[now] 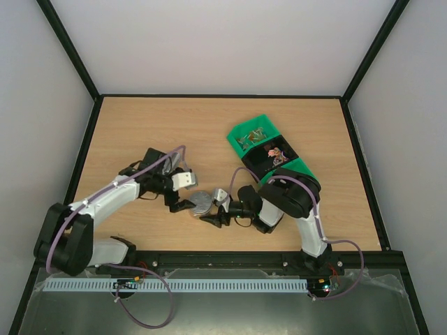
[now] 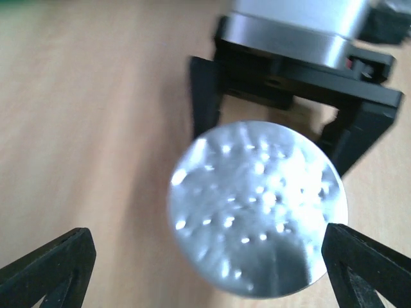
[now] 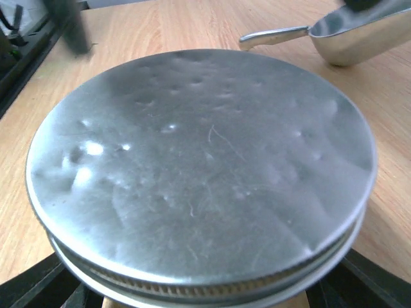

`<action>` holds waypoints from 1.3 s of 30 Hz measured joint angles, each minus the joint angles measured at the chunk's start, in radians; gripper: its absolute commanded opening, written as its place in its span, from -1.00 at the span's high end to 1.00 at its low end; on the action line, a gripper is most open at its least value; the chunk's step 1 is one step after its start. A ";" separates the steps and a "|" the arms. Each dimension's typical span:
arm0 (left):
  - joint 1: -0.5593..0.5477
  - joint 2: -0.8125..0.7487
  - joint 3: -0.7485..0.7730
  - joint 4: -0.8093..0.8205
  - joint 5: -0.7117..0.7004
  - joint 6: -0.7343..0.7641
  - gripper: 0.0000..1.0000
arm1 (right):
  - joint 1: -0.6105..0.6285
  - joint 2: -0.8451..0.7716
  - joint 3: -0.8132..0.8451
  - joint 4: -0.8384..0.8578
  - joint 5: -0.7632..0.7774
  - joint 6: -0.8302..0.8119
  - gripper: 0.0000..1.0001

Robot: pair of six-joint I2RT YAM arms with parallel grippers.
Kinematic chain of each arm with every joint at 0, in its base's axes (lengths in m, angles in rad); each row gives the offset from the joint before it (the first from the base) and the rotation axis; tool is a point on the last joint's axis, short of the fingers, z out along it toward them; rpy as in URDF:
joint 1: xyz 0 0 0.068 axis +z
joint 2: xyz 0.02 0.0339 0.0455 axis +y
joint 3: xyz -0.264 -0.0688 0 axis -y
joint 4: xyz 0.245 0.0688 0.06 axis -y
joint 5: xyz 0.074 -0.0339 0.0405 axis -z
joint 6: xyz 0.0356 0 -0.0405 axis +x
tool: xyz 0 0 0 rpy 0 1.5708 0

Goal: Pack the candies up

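Pale wood-grain tabletop [image 1: 140, 139]. Rectangular green plastic bins [image 1: 307, 171], upper right. The right hand [image 1: 213, 218] clamps a round, dimpled silver metal lid [image 3: 199, 167] by its rim. The left hand [image 2: 209, 256] is spread wide around it, gripping nothing. A shiny metal scoop [image 3: 350, 32] lies beside it. Tiny mixed-colour candies [image 1: 277, 154] sit in the bins.

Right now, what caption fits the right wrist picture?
Dented silver lid up close, metal scoop on the table behind.

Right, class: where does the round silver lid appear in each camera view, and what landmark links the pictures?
Top external: round silver lid just below centre.
Left wrist: lid right of centre, lower half.
Right wrist: lid fills most of the picture.
Shared landmark: the wooden table around it, in all three.
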 measured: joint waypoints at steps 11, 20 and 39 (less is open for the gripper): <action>0.029 -0.132 -0.097 0.253 -0.082 -0.344 -0.99 | 0.009 0.029 0.056 0.001 0.236 0.066 0.41; -0.102 -0.056 -0.098 0.364 -0.251 -0.463 -0.98 | 0.009 0.035 0.090 -0.025 0.346 0.104 0.41; -0.151 0.092 -0.064 0.433 -0.386 -0.505 -0.99 | 0.009 0.035 0.096 -0.030 0.372 0.118 0.40</action>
